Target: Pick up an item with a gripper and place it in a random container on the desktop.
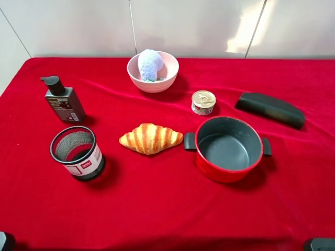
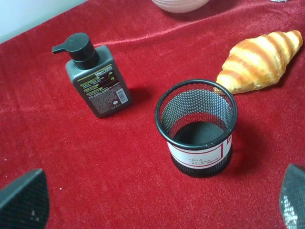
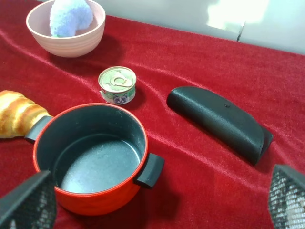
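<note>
left end effector [image 2: 157, 200]: dark grey fingers [image 2: 24, 200], fine dotted texture. right end effector [image 3: 157, 200]: same dark textured fingers [image 3: 28, 202].

Not much readable text here, honestly

The grey pump bottle [image 2: 97, 80] near the left edge of the red desktop [image 1: 157, 209] has a label with a brand that looks like "Man..." plus a barcode, but the fine print is too small to read. The black mesh cup [image 2: 196, 126] has a white and red sticker, its text blurred. The small tin can [image 3: 117, 85] has printing I can't make out.
</note>
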Controlling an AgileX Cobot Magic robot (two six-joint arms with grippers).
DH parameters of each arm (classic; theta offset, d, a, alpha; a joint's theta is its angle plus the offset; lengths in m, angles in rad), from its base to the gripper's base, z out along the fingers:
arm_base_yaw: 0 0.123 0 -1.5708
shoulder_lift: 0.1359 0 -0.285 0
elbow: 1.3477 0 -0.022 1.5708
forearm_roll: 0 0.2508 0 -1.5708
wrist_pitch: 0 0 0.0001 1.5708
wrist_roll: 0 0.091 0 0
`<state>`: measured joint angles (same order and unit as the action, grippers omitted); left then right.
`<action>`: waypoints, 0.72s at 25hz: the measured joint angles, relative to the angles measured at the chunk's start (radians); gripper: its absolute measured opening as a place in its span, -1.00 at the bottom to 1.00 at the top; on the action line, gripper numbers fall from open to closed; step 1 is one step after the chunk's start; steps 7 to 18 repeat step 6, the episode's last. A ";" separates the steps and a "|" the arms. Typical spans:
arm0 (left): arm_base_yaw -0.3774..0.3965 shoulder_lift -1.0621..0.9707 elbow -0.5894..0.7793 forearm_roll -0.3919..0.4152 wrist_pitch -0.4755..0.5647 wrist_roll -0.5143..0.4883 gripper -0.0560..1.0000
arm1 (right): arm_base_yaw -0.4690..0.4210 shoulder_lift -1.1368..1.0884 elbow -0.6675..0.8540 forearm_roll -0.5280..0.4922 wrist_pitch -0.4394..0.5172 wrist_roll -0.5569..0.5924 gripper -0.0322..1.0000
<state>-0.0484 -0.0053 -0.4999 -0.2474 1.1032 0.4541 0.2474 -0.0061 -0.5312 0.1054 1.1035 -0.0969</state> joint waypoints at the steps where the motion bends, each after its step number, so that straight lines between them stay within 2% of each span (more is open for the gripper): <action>1: 0.000 0.000 0.000 0.000 0.000 0.000 0.90 | 0.000 0.000 0.000 0.000 0.000 0.000 0.41; 18: 0.000 0.000 0.000 0.000 0.000 0.000 0.90 | 0.000 0.000 0.000 0.000 0.000 0.000 0.41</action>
